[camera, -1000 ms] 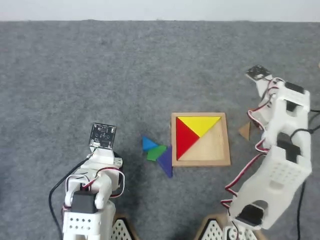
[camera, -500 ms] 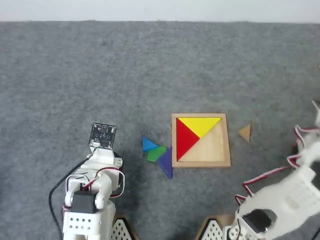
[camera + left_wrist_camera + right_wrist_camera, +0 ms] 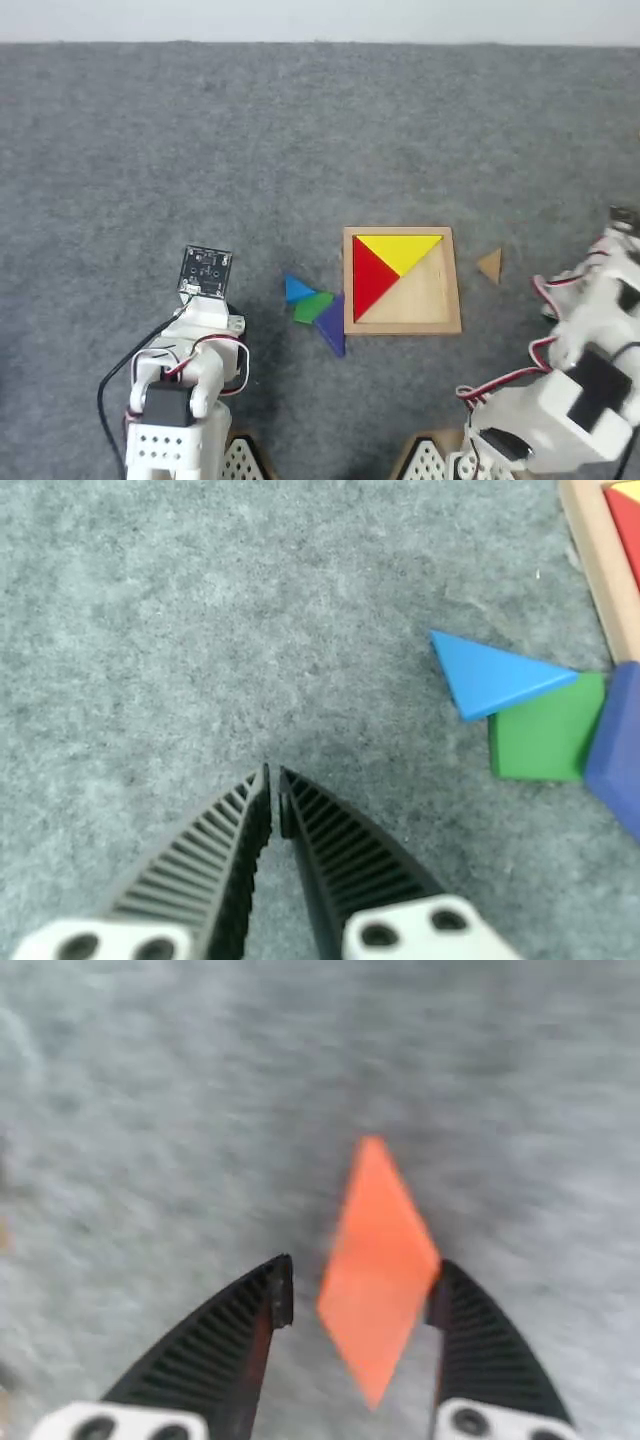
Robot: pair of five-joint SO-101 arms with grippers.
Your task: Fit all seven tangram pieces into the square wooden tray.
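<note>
The square wooden tray (image 3: pixel 452 300) holds a yellow triangle (image 3: pixel 400 248) and a red triangle (image 3: pixel 370 277). Just left of it lie a blue triangle (image 3: pixel 297 289) (image 3: pixel 495 675), a green square (image 3: pixel 314 305) (image 3: pixel 548 730) and a purple piece (image 3: pixel 332 322) (image 3: pixel 618 745), all touching. A small tan triangle (image 3: pixel 489 264) lies right of the tray. My right gripper (image 3: pixel 362 1285) is opening around an orange parallelogram (image 3: pixel 378 1260) on the carpet. The right arm (image 3: pixel 590 390) stands at the right edge. My left gripper (image 3: pixel 273 775) is shut and empty, short of the blue triangle.
Grey carpet (image 3: pixel 200 140) covers the whole table. The left arm (image 3: pixel 185 400) stands near the front edge, left of the loose pieces. The arms' bases (image 3: pixel 430 460) sit at the front edge.
The right arm swung from beside the tray's right side out toward the right edge and drew back to the front. The left arm and the pieces on the carpet have not moved.
</note>
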